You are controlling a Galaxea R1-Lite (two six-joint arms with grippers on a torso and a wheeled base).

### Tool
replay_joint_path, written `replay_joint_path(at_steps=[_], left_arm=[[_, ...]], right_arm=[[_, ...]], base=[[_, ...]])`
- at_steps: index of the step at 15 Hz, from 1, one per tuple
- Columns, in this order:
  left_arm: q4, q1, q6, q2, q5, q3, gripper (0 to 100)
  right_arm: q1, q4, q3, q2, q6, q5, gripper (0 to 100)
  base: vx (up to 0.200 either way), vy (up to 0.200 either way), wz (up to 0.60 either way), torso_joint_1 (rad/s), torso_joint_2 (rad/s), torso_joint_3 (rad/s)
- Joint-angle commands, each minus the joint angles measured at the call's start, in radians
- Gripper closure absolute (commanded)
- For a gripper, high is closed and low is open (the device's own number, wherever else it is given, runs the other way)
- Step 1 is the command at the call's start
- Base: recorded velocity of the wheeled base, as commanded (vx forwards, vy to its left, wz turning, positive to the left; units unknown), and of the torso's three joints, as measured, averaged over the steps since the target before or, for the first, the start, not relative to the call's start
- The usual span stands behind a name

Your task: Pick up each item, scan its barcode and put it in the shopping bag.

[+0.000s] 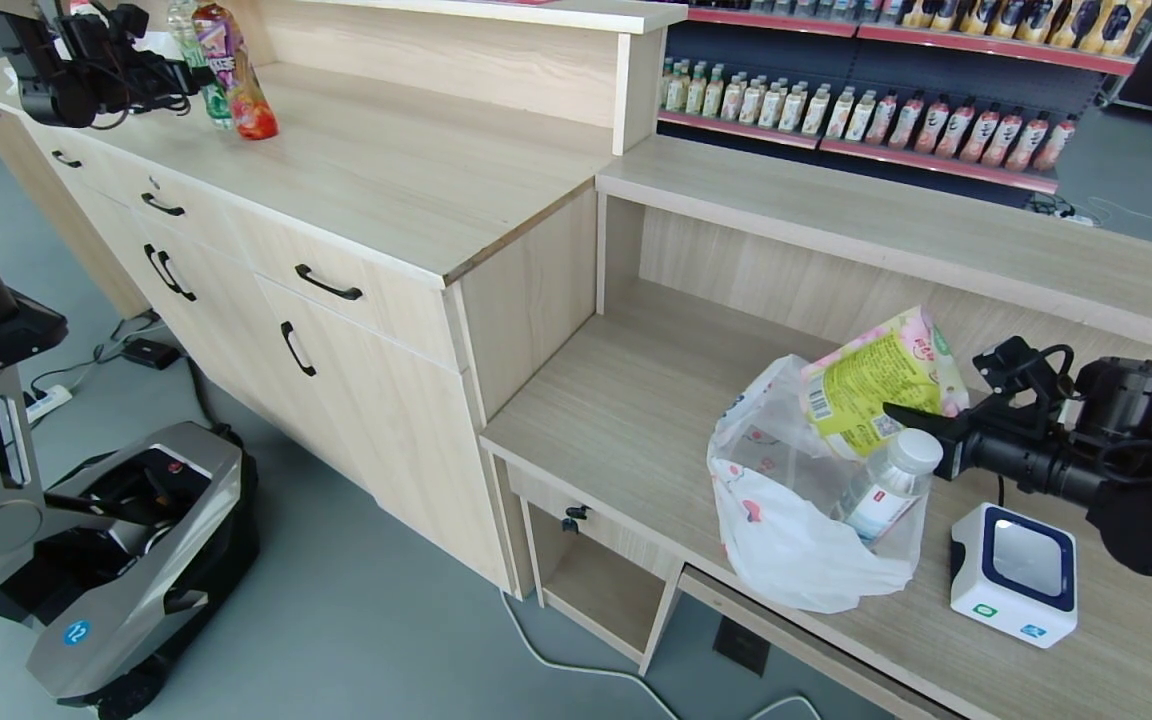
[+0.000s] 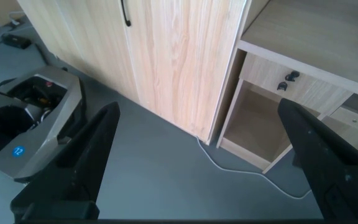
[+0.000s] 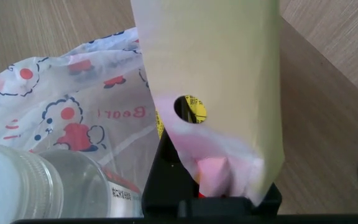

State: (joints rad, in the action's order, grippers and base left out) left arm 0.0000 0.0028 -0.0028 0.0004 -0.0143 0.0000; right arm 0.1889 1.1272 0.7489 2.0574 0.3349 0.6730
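Right gripper (image 1: 914, 415) clamping pouch (image 1: 876, 380) at bag (image 1: 786, 530) mouth; wrist view catching pinch on pouch's pink edge, head view showing its barcode face. Bottle (image 1: 886, 480) leaning in bag just below gripper; scanner (image 1: 1014, 572) sitting near. Left gripper (image 2: 197, 112) gaping wide, gripping nothing, drinks (image 1: 236, 75) standing just beside it.

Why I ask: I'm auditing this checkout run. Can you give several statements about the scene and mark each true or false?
1. The right gripper holds the snack pouch at the mouth of the shopping bag. True.
2. The shopping bag is empty. False: a clear bottle with a white cap is already inside.
3. The scanner sits on the lower counter beside the bag. True.
4. The left gripper is shut on a bottle. False: its fingers are spread wide with nothing between them.
5. Drink bottles stand on the upper counter. True.
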Motion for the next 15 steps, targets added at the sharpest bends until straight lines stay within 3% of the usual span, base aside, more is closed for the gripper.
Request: replay_joint_path(at_steps=[1, 9, 15], left_arm=[[0.000, 0.000, 0.000, 0.000, -0.001, 0.000, 0], [0.000, 0.000, 0.000, 0.000, -0.001, 0.000, 0], [0.000, 0.000, 0.000, 0.000, 0.000, 0.000, 0]], right_arm=[[-0.002, 0.000, 0.001, 0.001, 0.000, 0.000, 0], [-0.002, 0.017, 0.017, 0.003, -0.040, 0.007, 0], [-0.003, 0.082, 0.058, -0.059, -0.172, 0.089, 0]], base=[[0.000, 0.000, 0.00, 0.000, 0.00, 0.000], [0.000, 0.000, 0.00, 0.000, 0.00, 0.000], [0.000, 0.000, 0.00, 0.000, 0.00, 0.000]])
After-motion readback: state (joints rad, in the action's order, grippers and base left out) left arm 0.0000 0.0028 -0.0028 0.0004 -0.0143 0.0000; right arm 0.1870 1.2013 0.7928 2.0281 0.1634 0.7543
